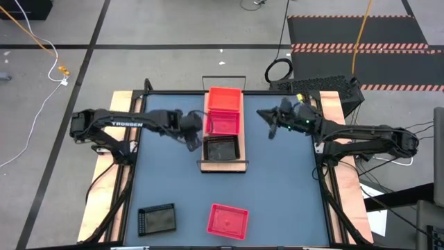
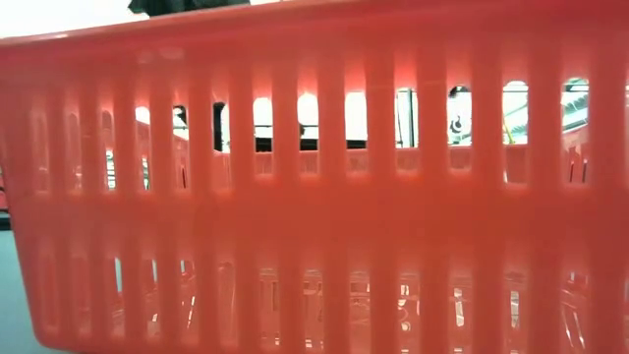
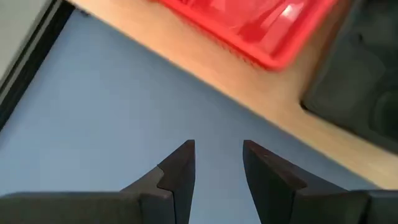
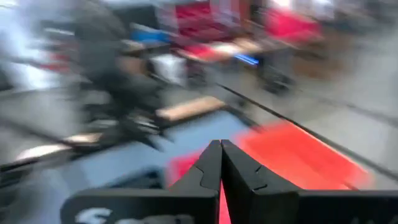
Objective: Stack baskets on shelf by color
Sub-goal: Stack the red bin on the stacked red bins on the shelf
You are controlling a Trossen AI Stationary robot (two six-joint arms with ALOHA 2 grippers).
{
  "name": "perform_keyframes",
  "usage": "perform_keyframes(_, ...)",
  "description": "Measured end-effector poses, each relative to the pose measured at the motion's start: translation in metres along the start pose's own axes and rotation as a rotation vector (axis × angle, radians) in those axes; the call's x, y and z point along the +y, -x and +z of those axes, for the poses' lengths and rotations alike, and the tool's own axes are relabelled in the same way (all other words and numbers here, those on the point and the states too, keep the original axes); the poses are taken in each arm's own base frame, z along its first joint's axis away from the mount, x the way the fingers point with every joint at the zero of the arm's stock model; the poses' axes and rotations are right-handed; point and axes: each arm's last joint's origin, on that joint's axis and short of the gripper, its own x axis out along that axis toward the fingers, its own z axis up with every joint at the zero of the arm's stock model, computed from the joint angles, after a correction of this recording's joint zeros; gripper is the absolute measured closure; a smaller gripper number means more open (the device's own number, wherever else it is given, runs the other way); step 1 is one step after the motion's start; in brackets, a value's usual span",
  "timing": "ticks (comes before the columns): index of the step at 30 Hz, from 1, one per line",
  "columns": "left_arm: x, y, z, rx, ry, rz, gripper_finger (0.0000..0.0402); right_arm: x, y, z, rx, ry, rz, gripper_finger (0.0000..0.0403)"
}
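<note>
The light-wood shelf (image 1: 206, 165) runs from the far edge toward the middle of the table. On it sit an orange-red basket (image 1: 224, 98) at the far end, a pink-red basket (image 1: 223, 123) in the middle and a black basket (image 1: 222, 148) at the near end. Another black basket (image 1: 157, 219) and another pink-red basket (image 1: 227, 221) lie flat on the blue table near its near edge. My left gripper (image 1: 191, 142) (image 3: 217, 148) is open over the table just left of the shelf board (image 3: 249, 102). My right gripper (image 1: 268, 123) (image 4: 221, 144) is shut and empty, right of the shelf.
The mesh wall of a reddish basket (image 2: 314, 197) stands right in front of the low camera and hides nearly all of that view. Bare blue tabletop (image 1: 284, 187) lies between the shelf and the two loose baskets. Cables and a striped mat lie on the floor beyond the table.
</note>
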Motion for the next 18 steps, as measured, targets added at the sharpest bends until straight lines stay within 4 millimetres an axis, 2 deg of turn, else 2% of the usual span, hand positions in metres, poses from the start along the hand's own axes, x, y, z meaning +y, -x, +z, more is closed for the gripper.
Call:
perform_keyframes(3, -0.022, 0.016, -0.019, 0.02, -0.004, 0.034, 0.0266, 0.014, 0.009, 0.013, -0.081, 0.048, 0.248, 0.0403)
perform_keyframes(6, -0.041, 0.037, -0.035, 0.0, -0.001, -0.002, 0.0266, 0.023, 0.021, 0.022, -0.138, 0.08, 0.393, 0.0403)
perform_keyframes(10, -0.066, 0.06, -0.058, -0.002, -0.07, -0.126, 0.0266, 0.032, 0.034, 0.029, -0.193, 0.142, 0.487, 0.0394)
perform_keyframes(13, -0.084, 0.071, -0.073, 0.024, -0.154, -0.234, 0.0266, 0.037, 0.043, 0.034, -0.237, 0.166, 0.522, 0.0381)
perform_keyframes(18, -0.111, 0.084, -0.09, 0.011, -0.113, -0.357, 0.0266, 0.042, 0.054, 0.039, -0.287, 0.184, 0.563, 0.0353)
